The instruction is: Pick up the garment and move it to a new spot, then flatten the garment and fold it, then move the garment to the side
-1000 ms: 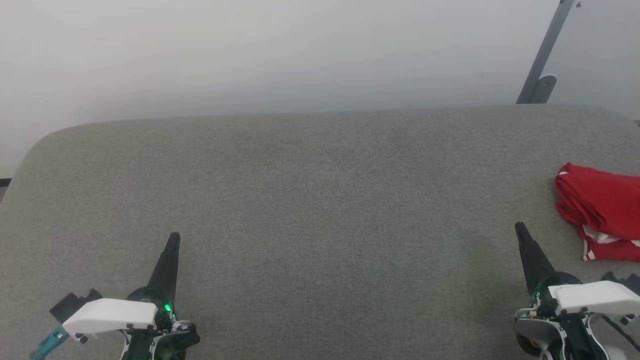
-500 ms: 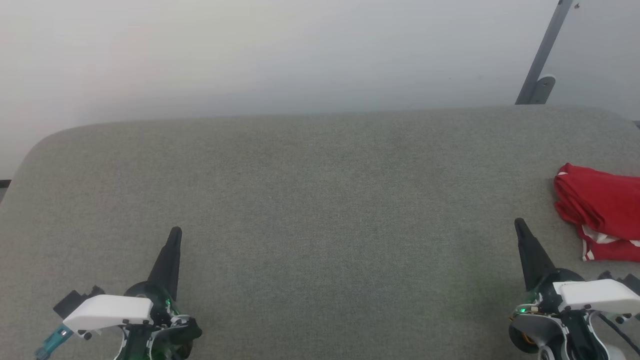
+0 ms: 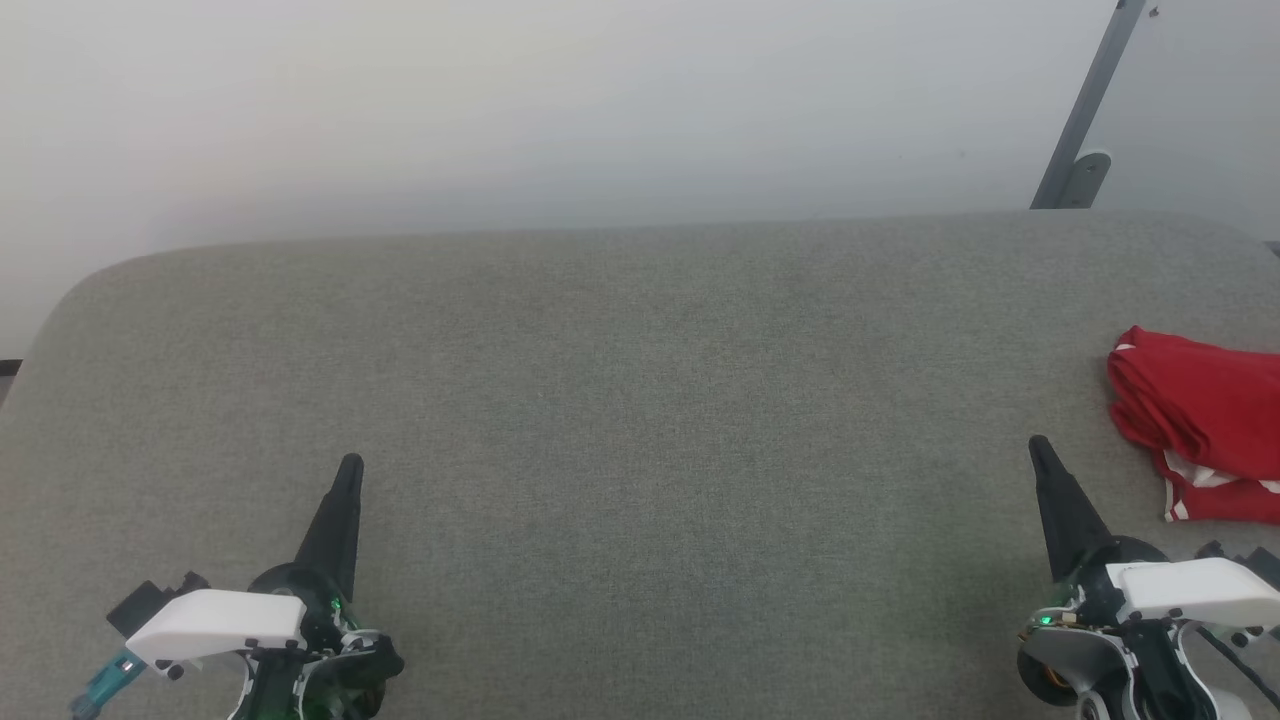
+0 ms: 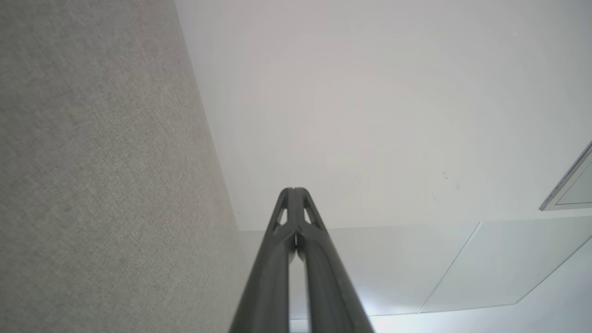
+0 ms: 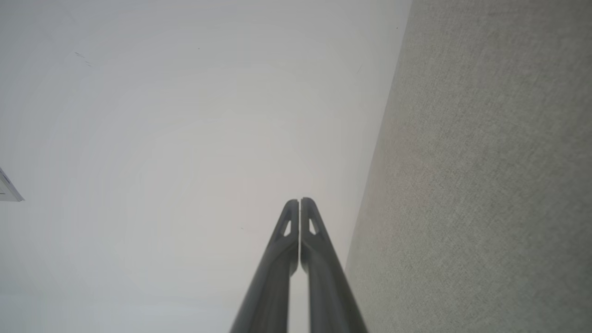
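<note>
Grey fabric padding (image 3: 640, 380) stretches below a pale wall (image 3: 500, 100). At seven o'clock the left gripper (image 3: 349, 468) points toward twelve, jaws pressed together and empty. At four o'clock the right gripper (image 3: 1038, 445) leans toward eleven, jaws likewise together. The red garment (image 3: 1200, 420) lies folded at three o'clock, near the right gripper but apart from it. A metal strut (image 3: 1085, 120) stands at one o'clock.

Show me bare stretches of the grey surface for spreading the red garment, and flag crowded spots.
Bare: the wide middle of the grey surface, between the left gripper and the right gripper, back to its far edge. Crowded: the right edge, where the garment lies folded to the right of the right gripper.
</note>
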